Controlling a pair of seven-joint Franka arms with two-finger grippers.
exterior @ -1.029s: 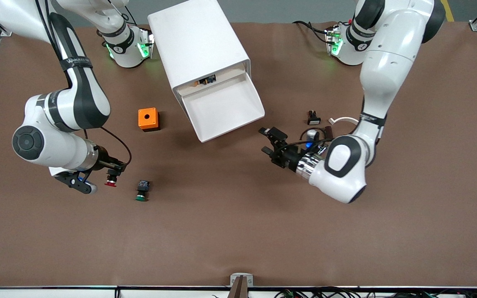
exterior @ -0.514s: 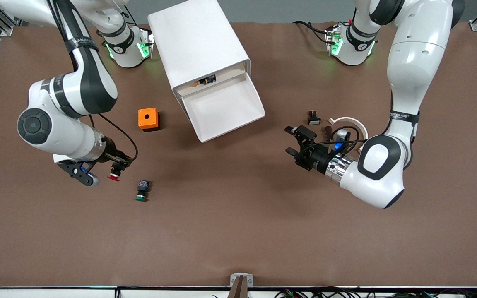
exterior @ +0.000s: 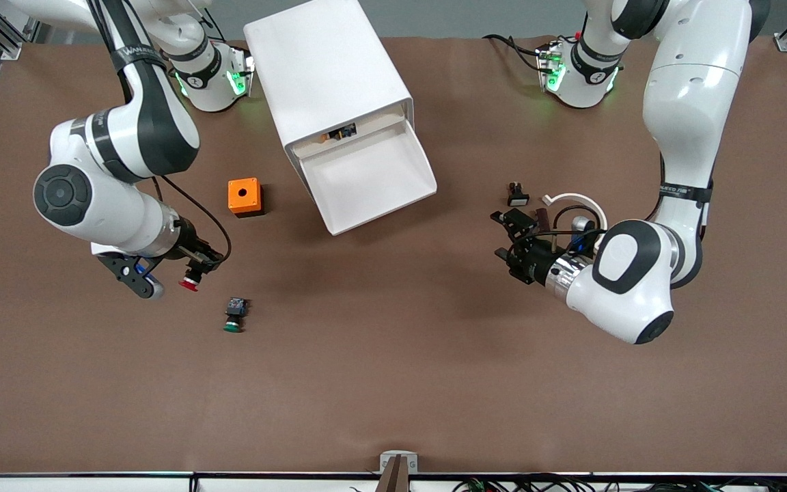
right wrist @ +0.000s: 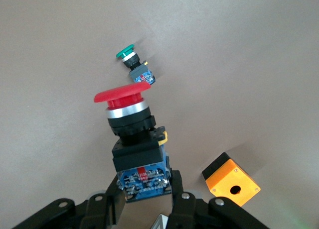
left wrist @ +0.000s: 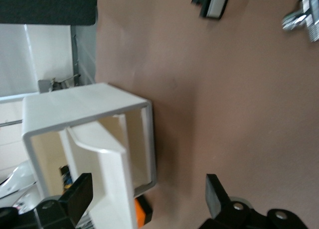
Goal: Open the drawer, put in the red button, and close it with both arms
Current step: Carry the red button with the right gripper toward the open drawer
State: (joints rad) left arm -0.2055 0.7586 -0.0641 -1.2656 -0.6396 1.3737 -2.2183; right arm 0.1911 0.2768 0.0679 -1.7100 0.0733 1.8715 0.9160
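Button carry: right gripper (exterior: 192, 272) jaws clamp the red button (right wrist: 130, 120) by its body; lift it over the open drawer (exterior: 366, 179) before releasing, left gripper (exterior: 511, 240) waiting, jaws spread and empty.

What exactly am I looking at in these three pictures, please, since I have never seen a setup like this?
Two white robot arms work at a brown table. One picture looks down from a high camera facing them; the other two come from cameras on each arm's wrist.

The right gripper is shut on the red button, held over the table near a green-capped button and an orange box.

The left gripper is open and holds nothing, over the table beside some small parts.

A white cabinet stands between the arms, its drawer pulled out with a small black and orange part visible inside.
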